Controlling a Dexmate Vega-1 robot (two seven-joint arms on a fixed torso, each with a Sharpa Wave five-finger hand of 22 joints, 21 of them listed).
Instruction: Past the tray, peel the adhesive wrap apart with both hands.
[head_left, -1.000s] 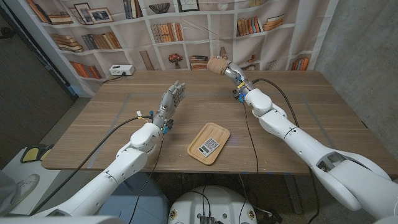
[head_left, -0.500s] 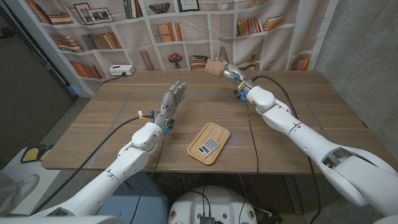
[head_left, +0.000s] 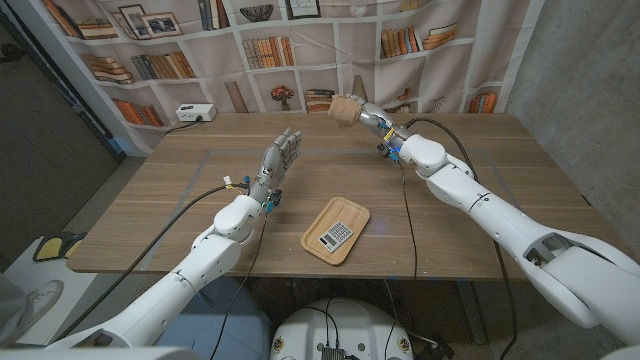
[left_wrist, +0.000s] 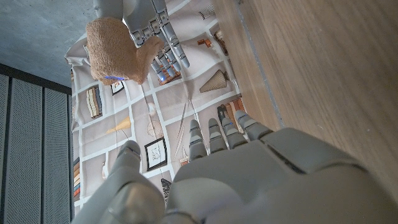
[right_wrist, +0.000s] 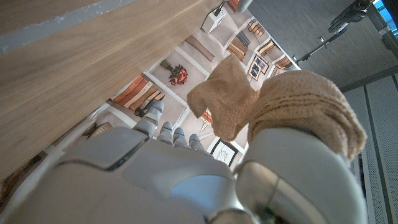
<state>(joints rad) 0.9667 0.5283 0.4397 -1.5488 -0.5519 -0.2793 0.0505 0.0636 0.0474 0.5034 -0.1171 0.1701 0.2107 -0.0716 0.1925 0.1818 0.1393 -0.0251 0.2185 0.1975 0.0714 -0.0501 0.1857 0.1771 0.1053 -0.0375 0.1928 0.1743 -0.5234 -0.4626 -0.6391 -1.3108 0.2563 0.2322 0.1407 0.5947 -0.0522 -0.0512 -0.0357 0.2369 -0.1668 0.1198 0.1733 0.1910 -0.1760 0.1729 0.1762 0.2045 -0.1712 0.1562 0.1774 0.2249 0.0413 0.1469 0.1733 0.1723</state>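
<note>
My right hand (head_left: 362, 113) holds a tan roll of adhesive wrap (head_left: 344, 108) raised over the far side of the table, beyond the wooden tray (head_left: 336, 229). In the right wrist view the wrap (right_wrist: 298, 102) bulges over my right hand (right_wrist: 186, 180), with a loose flap (right_wrist: 225, 99) hanging free. My left hand (head_left: 276, 165) stands upright and empty left of the tray, fingers straight and together. The left wrist view looks past my left hand (left_wrist: 224, 180) to the wrap (left_wrist: 115, 50), draped over my right hand's thumb.
A calculator (head_left: 337, 234) lies in the tray near the table's front edge. A white power box (head_left: 195, 113) sits at the far left corner. Cables (head_left: 190, 205) run along both arms. A bookshelf backdrop (head_left: 300, 50) hangs behind the table.
My right hand has carried the wrap slightly leftward, toward my left hand. The left hand has stayed in place.
</note>
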